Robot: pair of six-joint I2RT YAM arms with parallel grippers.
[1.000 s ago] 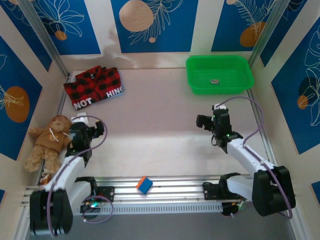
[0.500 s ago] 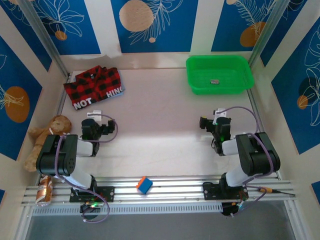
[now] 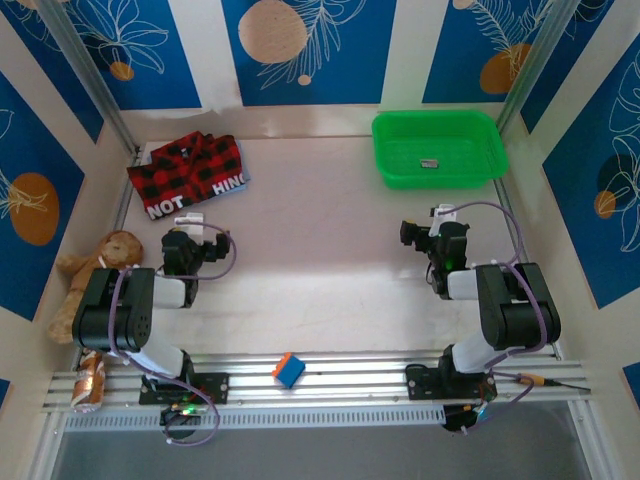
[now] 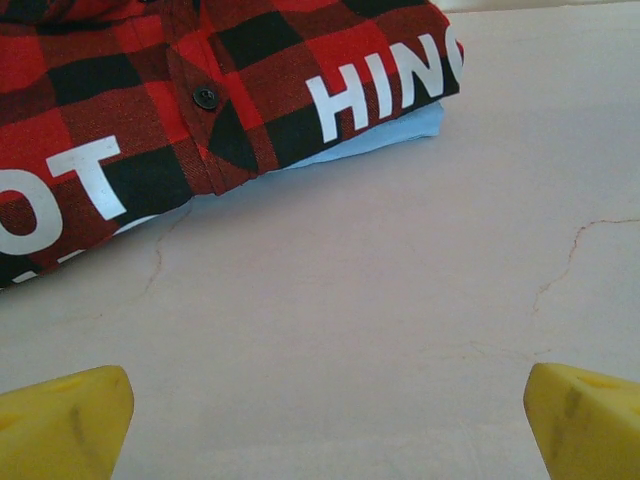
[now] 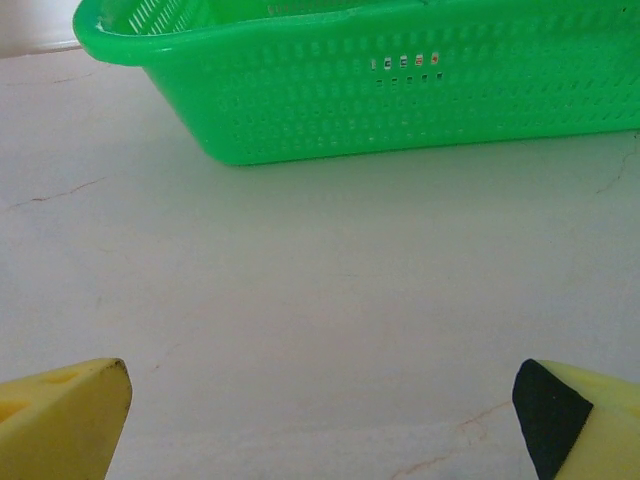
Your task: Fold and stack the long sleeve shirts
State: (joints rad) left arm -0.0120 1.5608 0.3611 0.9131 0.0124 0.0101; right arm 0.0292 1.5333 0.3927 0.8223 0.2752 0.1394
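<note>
Starting at my left: the checked flannel shirt lies folded at the far-left corner of the table. It sits on top of the light blue shirt, whose edge shows beneath it. My left gripper stands fully open, holding nothing, near the flannel's front edge. A small forward creep would not nudge the flannel off or rumple the fold. My right gripper, equally wide and empty, faces the green basket; advancing would shove it.
</note>
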